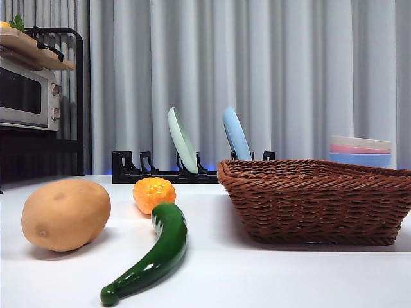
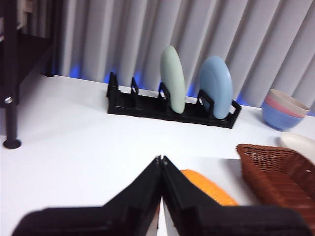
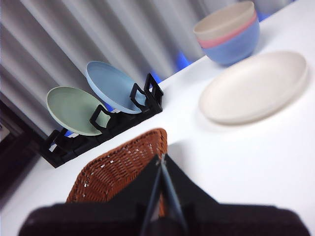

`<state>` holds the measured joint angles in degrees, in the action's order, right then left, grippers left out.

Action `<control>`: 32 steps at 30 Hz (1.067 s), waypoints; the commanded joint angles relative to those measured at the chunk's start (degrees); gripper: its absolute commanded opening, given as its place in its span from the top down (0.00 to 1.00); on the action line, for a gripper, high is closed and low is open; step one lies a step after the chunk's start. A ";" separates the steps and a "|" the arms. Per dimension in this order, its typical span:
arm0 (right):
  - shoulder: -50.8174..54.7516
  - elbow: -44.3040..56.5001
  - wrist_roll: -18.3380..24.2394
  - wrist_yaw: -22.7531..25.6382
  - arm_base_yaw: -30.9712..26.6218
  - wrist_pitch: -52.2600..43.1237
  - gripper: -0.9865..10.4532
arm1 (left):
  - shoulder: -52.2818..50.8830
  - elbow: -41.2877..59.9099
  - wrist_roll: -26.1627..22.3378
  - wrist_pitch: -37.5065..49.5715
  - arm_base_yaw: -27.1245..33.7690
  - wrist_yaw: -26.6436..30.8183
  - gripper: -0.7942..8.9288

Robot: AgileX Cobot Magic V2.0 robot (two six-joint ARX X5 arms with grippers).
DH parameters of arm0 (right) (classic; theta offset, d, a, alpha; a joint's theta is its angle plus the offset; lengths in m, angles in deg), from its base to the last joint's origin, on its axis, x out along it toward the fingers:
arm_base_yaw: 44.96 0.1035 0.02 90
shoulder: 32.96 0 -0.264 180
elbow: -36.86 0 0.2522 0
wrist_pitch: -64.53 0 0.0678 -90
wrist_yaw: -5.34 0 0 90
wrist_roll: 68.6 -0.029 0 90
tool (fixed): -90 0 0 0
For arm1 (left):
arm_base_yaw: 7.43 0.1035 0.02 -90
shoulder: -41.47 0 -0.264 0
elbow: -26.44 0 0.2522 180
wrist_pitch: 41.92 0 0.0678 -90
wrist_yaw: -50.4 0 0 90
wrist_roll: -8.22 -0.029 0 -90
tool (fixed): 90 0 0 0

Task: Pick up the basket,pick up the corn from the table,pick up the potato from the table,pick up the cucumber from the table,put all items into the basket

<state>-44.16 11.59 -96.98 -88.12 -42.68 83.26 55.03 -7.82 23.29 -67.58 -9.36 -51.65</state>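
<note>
The brown wicker basket (image 1: 318, 199) stands empty on the table at the right. The tan potato (image 1: 65, 213) lies at the left. The orange corn (image 1: 154, 194) lies behind the dark green cucumber (image 1: 154, 252), which curves toward the front. Neither arm shows in the front view. My left gripper (image 2: 161, 159) is shut and empty above the table, with the corn (image 2: 206, 186) and a basket corner (image 2: 278, 169) just beyond it. My right gripper (image 3: 160, 158) is shut and empty over the basket's corner (image 3: 120, 169).
A black dish rack (image 1: 164, 172) holds a green plate (image 1: 182, 140) and a blue plate (image 1: 236, 133) at the back. Stacked bowls (image 1: 361, 151) stand at the back right, with a white plate (image 3: 253, 86) near them. A microwave shelf (image 1: 32, 96) stands at the left.
</note>
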 commanded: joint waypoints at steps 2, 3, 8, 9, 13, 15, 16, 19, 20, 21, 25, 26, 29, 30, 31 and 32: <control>-8.81 -7.45 6.95 -1.77 0.09 1.20 0.93 | 11.19 -7.52 -0.20 -0.22 0.09 -4.09 0.92; -11.58 -9.88 7.89 -2.71 0.07 2.08 0.93 | 14.16 -9.57 -0.20 -0.31 0.09 -5.79 0.92; -25.46 -22.38 12.09 -9.70 0.07 9.18 0.93 | 27.39 -18.01 -0.20 -0.83 0.07 -12.98 0.92; -28.55 -25.22 13.33 -11.58 0.07 11.21 0.93 | 30.01 -19.65 -0.20 -1.27 0.04 -14.32 0.92; -39.34 -34.99 19.63 -17.53 0.09 18.95 0.93 | 38.60 -24.98 -0.24 -4.15 0.02 -18.95 0.92; -44.35 -39.32 22.12 -19.26 0.07 22.75 0.93 | 42.32 -27.19 -0.28 -5.92 -0.04 -21.49 0.92; -46.23 -40.81 22.88 -19.47 0.09 24.11 0.92 | 43.65 -27.89 -0.28 -6.51 -0.15 -22.38 0.92; -51.45 -44.17 25.29 -20.81 0.09 26.99 0.85 | 46.73 -29.29 -0.28 -8.02 -1.01 -22.93 0.78; -52.87 -44.74 25.53 -20.79 0.09 27.41 0.81 | 47.45 -29.42 -0.26 -8.11 -1.38 -22.82 0.69; -54.12 -45.03 25.51 -20.63 0.09 27.52 0.75 | 47.89 -29.44 -0.26 -8.13 -1.75 -22.77 0.61; -57.90 -45.05 25.70 -20.39 0.09 27.54 0.58 | 48.98 -29.44 -0.24 -8.09 -3.34 -22.43 0.55; -58.88 -45.05 26.05 -20.20 0.09 27.54 0.58 | 49.09 -29.44 -0.24 -8.09 -3.76 -22.21 0.55; -61.75 -45.05 26.60 -19.28 0.09 27.23 0.58 | 49.24 -29.44 -0.26 -8.11 -5.14 -19.67 0.55; -62.84 -45.09 26.69 -18.18 0.09 27.02 0.58 | 49.24 -29.44 -0.26 -8.09 -5.64 -19.04 0.55; -63.95 -45.09 26.86 -17.31 0.09 26.80 0.58 | 49.24 -29.44 -0.24 -8.04 -5.97 -18.58 0.55; -65.29 -45.18 27.04 -16.96 0.09 26.60 0.58 | 49.24 -29.44 -0.24 -8.04 -6.38 -17.90 0.55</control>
<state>-108.46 -33.47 -70.86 -105.50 -42.68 110.08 104.12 -37.15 23.29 -75.86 -15.40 -69.97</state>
